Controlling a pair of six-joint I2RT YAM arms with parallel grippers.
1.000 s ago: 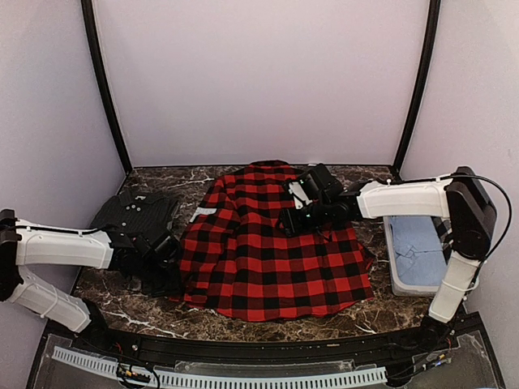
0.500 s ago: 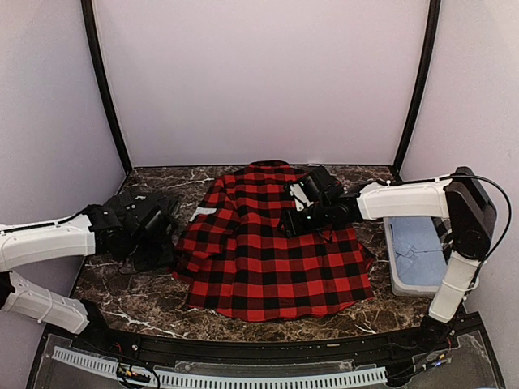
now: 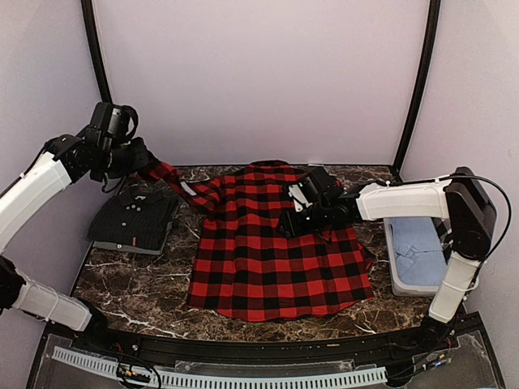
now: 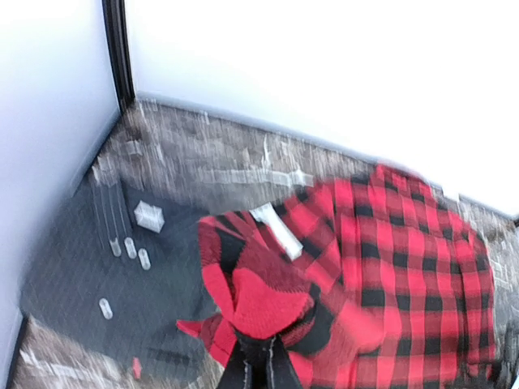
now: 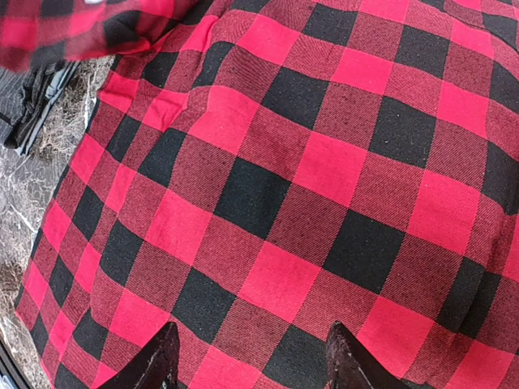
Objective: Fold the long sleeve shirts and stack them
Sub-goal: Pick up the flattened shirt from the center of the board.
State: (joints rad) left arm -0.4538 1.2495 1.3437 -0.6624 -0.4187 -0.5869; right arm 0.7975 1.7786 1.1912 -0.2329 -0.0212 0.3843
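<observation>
Flannel (image 3: 276, 251), sleeve (image 3: 180, 186) clamped in raised left tool (image 4: 258, 355), under spread right tool (image 5: 252, 332)

Two shirts: flannel (image 3: 276, 259), charcoal (image 3: 134, 219); one bin (image 3: 409, 288)

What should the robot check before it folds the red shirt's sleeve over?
1. Left gripper shut on the sleeve: ok.
2. Sleeve lifted off the table: ok.
3. Right gripper open over the red check shirt: ok.
4. Right gripper pressing the cloth down: cannot tell.
5. Dark shirt folded, beside the red one and out of the way: ok.
</observation>
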